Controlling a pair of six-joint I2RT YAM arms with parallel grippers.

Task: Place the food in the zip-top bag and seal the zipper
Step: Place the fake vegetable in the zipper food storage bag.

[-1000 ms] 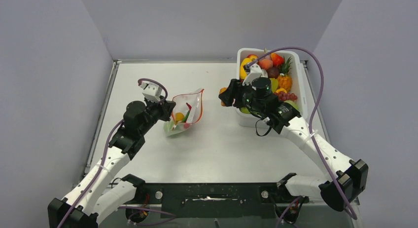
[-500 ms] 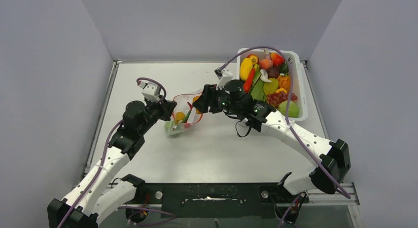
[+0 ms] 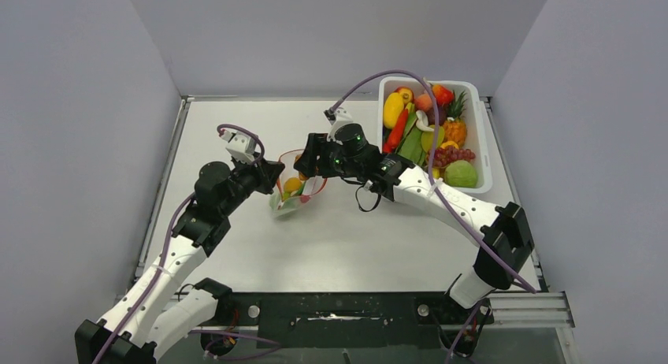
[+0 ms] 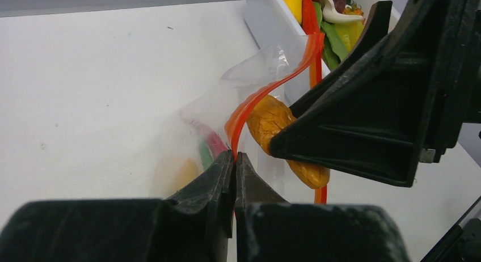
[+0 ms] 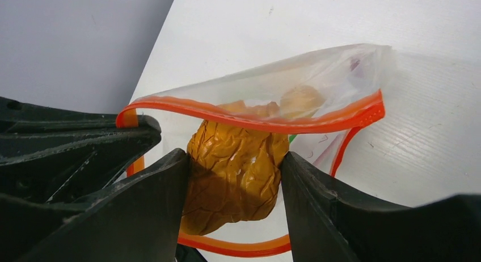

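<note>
Clamped shut on the zipper (image 4: 266, 94) with the left gripper (image 4: 233, 160), holding the bag (image 3: 309, 187) mouth open above the table (image 3: 354, 238). Gripped between the half-spread jaws of the right gripper (image 5: 233, 160): a wrinkled orange toy fruit (image 5: 232, 188), right at the bag mouth, just inside the rim. Seen through the plastic: yellow, green and red pieces (image 3: 288, 185). More food heaped in the white tub (image 3: 482, 135), well to the right.

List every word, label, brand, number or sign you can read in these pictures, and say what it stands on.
None: no text can be read. The clear plastic zip-top bag, its red-orange zipper strip, the wrinkled orange toy food, the white rectangular plastic tub, the black left gripper and right gripper show no print.
</note>
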